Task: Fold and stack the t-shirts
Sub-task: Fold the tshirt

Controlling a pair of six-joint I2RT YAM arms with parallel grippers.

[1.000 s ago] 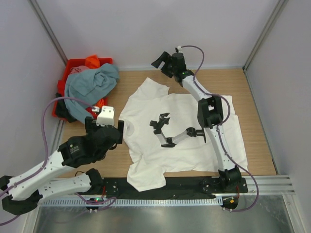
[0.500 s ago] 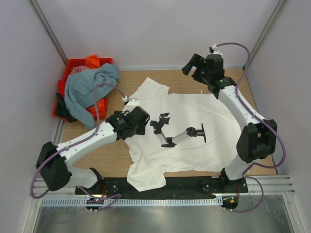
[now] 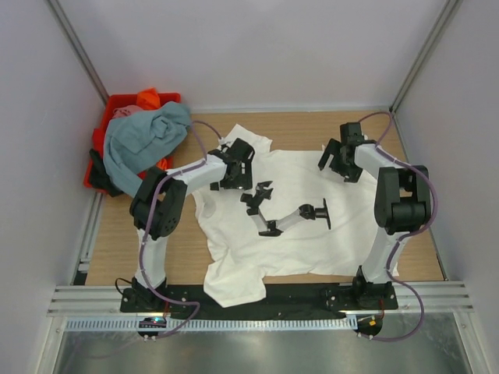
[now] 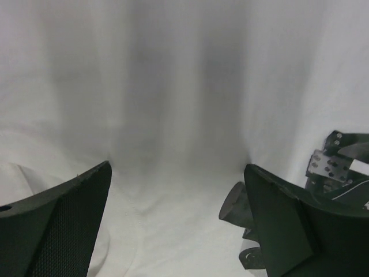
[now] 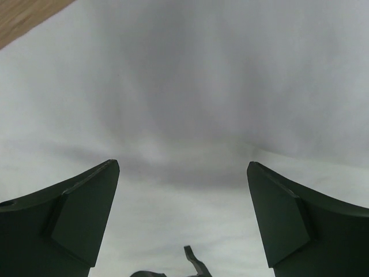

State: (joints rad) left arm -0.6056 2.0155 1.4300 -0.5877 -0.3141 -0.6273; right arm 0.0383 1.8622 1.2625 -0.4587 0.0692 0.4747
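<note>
From above, the wooden tabletop [image 3: 304, 128] sits in a booth of pale walls [image 3: 249, 47] with metal posts in the far corners, and a black rail [image 3: 265, 294] runs along its near edge. The white t-shirt [image 3: 257, 257] lies spread out in the middle with its black print [image 3: 284, 212] facing up. My left claw [image 3: 234, 158] is low over the shirt's far-left corner and my right claw [image 3: 340, 160] over its far-right part. Both stand wide and hold nothing. In the far-left corner a red crate [image 3: 109, 105] is mostly buried. A grey-blue t-shirt [image 3: 144, 136] spills over its rim, an orange t-shirt [image 3: 148, 98] pokes up behind, and dark cloth [image 3: 97, 175] hangs at its near side. From my left wrist, the fingers [image 4: 57, 231] are spread with only white cloth between them, and the print is cut off at the right edge. Whether they touch the cloth I cannot tell. From my right wrist, the fingers [image 5: 69, 213] are wide apart over white cloth. A wedge of wood shows at the top-left corner, and a scrap of print at the bottom edge.
</note>
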